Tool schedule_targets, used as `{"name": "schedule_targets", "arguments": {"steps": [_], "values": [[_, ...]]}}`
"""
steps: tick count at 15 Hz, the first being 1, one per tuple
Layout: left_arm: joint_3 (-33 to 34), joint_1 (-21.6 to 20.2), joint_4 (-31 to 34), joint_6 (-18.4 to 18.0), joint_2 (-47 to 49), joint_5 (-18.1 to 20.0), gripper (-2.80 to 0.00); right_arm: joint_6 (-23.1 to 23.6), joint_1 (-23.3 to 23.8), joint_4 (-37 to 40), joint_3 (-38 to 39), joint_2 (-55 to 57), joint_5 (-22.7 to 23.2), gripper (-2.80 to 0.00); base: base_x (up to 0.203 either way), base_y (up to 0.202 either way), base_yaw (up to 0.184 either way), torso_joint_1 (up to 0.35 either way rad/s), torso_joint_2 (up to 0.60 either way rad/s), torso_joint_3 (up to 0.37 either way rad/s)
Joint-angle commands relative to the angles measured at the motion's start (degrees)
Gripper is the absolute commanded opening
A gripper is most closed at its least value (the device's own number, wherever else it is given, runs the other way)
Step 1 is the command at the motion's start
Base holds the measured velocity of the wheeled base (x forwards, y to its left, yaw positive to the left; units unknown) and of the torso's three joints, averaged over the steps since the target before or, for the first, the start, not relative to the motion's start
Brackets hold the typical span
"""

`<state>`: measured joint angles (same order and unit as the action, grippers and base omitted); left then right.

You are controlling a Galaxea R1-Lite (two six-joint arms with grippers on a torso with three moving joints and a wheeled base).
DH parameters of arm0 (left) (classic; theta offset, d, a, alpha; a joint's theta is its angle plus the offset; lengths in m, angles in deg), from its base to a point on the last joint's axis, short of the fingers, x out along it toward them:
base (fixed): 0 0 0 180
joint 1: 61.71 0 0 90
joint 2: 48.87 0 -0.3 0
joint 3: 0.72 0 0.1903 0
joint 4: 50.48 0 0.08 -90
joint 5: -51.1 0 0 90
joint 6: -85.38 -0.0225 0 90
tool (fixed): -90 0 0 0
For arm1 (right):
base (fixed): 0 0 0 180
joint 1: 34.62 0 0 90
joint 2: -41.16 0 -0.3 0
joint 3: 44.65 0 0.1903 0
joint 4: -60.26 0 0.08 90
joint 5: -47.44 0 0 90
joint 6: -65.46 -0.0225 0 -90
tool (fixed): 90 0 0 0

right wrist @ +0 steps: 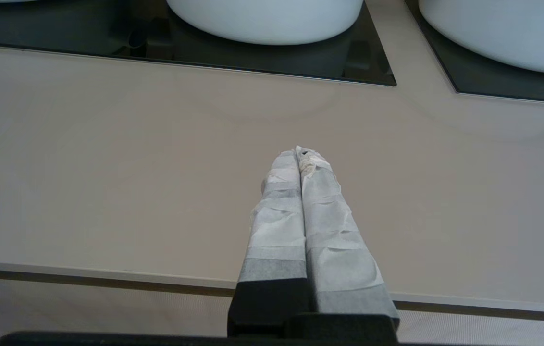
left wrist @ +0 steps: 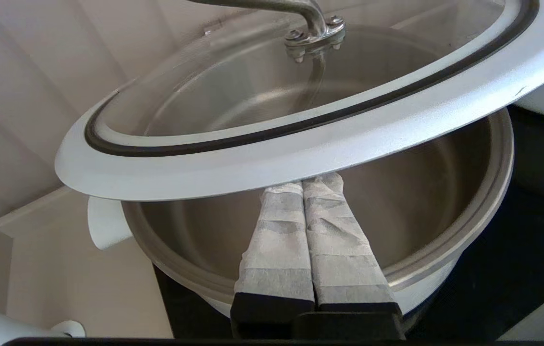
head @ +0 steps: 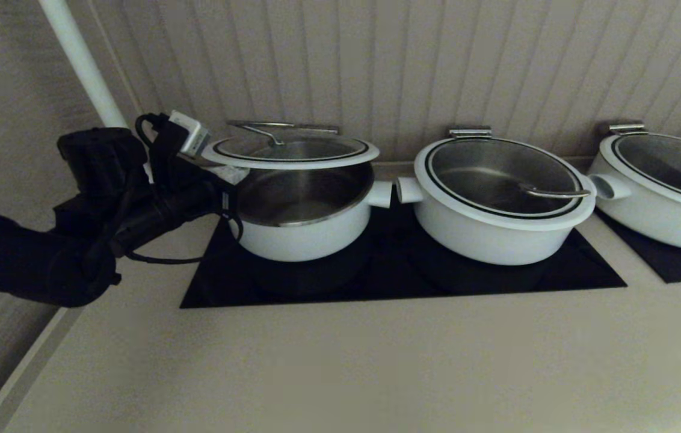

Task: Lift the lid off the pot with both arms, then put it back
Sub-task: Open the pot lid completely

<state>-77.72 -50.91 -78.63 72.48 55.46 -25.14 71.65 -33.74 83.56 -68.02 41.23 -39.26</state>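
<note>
The lid (head: 292, 150), glass with a white rim and a steel handle, is raised above the small white pot (head: 304, 225) on the left of the black cooktop. My left gripper (head: 229, 174) is shut, and its tips sit under the lid's left rim. In the left wrist view the closed fingers (left wrist: 277, 230) reach over the pot's steel inside (left wrist: 445, 202) and touch the underside of the lid's rim (left wrist: 301, 154). I cannot tell whether the lid's far edge touches the pot. My right gripper (right wrist: 301, 154) is shut and empty above the beige counter, out of the head view.
Two wider white pots with lids stand to the right, one (head: 497, 198) next to the small pot and one (head: 665, 186) at the far right. The cooktop (head: 388, 276) lies in a beige counter (head: 340, 361). A ribbed wall is close behind. A white pole (head: 82, 66) stands at the back left.
</note>
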Motion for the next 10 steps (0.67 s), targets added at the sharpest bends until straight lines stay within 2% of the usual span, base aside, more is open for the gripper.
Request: {"name": "schedule_targets", "arguments": {"steps": [1, 10], "values": [[-0.33, 0.01, -0.43, -0.17, -0.79, 0.05, -2.80, 0.05, 0.00, -0.02, 0.00, -0.07, 0.04, -2.80, 0.000, 0.000, 0.000, 0.000, 0.00, 0.000], [-6.09, 0.01, -0.34, -0.02, -0.26, 0.12, -2.80, 0.05, 0.00, -0.02, 0.00, -0.07, 0.04, -2.80, 0.000, 0.000, 0.000, 0.000, 0.00, 0.000]]}}
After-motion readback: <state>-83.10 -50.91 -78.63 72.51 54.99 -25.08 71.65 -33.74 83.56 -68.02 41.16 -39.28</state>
